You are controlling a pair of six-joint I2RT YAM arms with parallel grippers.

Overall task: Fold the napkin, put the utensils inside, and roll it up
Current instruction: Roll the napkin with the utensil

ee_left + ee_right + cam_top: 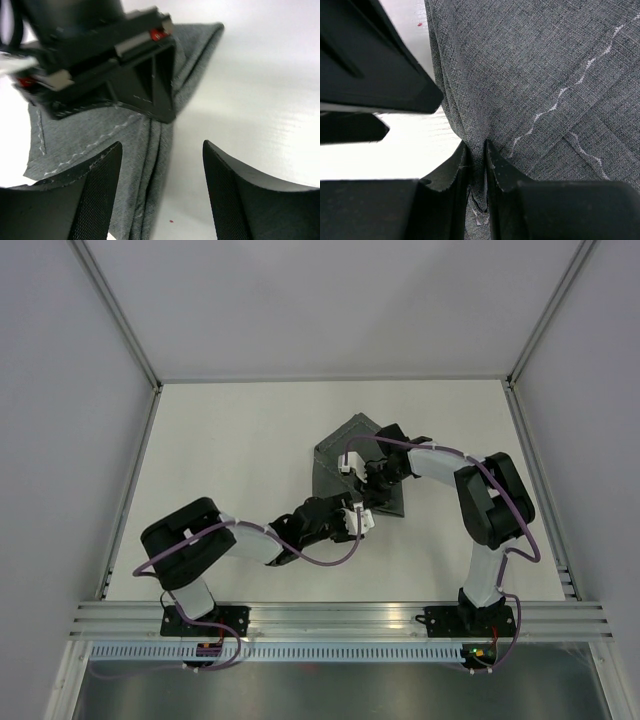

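Right gripper (477, 167) has its two fingers pressed together on a thin pinched ridge of the napkin (545, 75), the grey cloth bunching up between the pads at the bottom centre of the right wrist view. A pale stitched line runs diagonally across the cloth towards the upper right of that frame.

Left gripper (160, 192) has its fingers well apart and nothing between them. In the left wrist view the folded edge of the napkin runs down between the two fingers, with cloth on the left and bare white worktop (260, 100) on the right.

From the top camera, the napkin lies folded into an angular dark shape just right of centre of the worktop. The right gripper is over it, and the left gripper is at its lower edge, close beside the right one.
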